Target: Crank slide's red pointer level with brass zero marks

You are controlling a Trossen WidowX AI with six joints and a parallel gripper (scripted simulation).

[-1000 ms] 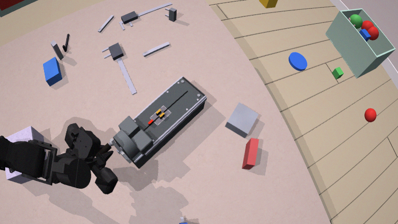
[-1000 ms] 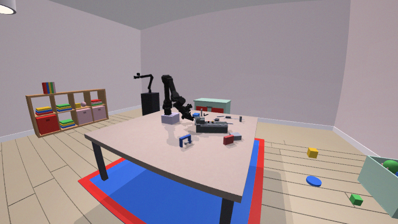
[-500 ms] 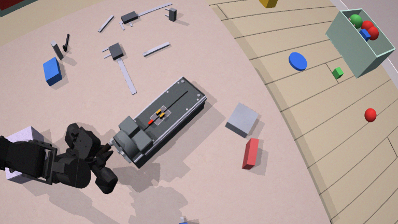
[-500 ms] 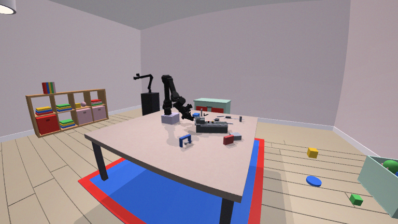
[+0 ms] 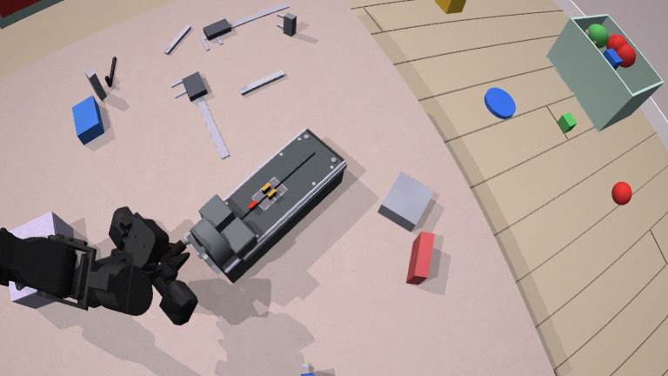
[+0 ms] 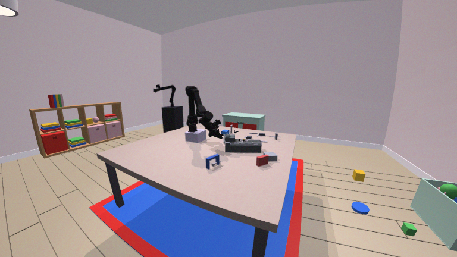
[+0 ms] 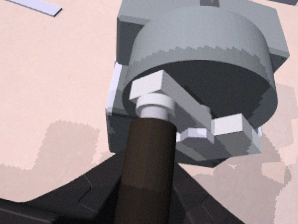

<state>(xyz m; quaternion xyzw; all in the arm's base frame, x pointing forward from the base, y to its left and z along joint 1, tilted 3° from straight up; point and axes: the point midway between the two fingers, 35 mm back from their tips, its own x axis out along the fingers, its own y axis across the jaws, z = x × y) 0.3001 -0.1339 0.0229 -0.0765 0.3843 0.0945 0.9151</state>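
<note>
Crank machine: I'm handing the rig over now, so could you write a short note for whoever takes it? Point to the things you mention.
Gripper (image 5: 179,250) (image 6: 221,136) (image 7: 145,161): shut on the brown crank handle (image 5: 177,248) (image 7: 150,155).
Red pointer (image 5: 252,204): in the slot, short of the two brass marks (image 5: 266,187) (image 5: 271,192), on the crank side.
Done: handle grasped.
Left: crank until the pointer is level with both marks, then open the fingers and let go. Which way to turn, I cannot tell.

Exterior view: arm (image 5: 39,261) (image 6: 191,107) on a box (image 5: 58,226) (image 6: 195,136) by the desk's (image 5: 355,308) (image 6: 159,163) far-left corner. Machine (image 5: 284,171) (image 6: 243,147) right of it — toward the right edge. Brick (image 5: 421,257) (image 6: 262,160) and slab (image 5: 406,198) (image 6: 271,156) before machine, near right edge. Bracket (image 5: 307,374) (image 6: 212,157) toward front edge — rug (image 6: 191,220) under desk, bin (image 5: 577,83) (image 6: 434,207) on floor, right.
</note>
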